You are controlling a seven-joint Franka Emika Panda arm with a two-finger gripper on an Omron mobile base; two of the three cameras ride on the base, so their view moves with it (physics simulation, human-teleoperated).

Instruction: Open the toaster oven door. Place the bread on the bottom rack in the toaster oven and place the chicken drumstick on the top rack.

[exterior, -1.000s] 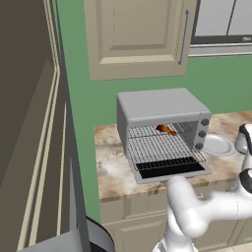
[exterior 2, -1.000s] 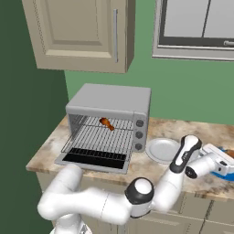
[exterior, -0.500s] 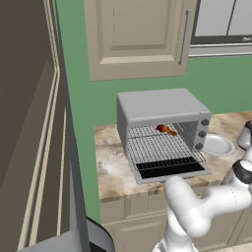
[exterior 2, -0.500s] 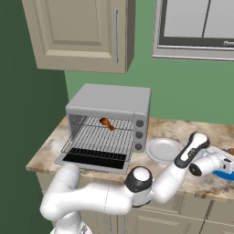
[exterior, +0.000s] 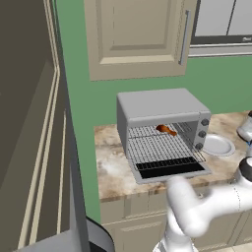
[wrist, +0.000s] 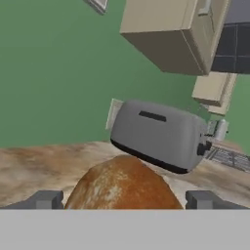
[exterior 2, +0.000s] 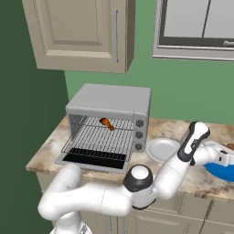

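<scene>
- The toaster oven door [exterior: 170, 170] lies flat open, and the chicken drumstick [exterior 2: 106, 123] already sits on the top rack [exterior 2: 109, 125], so by my read the bread is the step in hand.
- In the hand view, the bread [wrist: 122, 185] sits right between the gripper [wrist: 122, 199] fingertips [wrist: 45, 199]; whether they're clenched on it or just straddling it, I cannot tell.
- The arm is reached far right of the toaster oven [exterior 2: 109, 115], past the white plate [exterior 2: 162, 149] on the counter [exterior: 110, 162].
- Next, I'd say: secure the bread, then carry it left and slide it onto the bottom rack [exterior 2: 98, 139], which is bare.
- Beyond the bread stands a grey toaster [wrist: 158, 135].
</scene>
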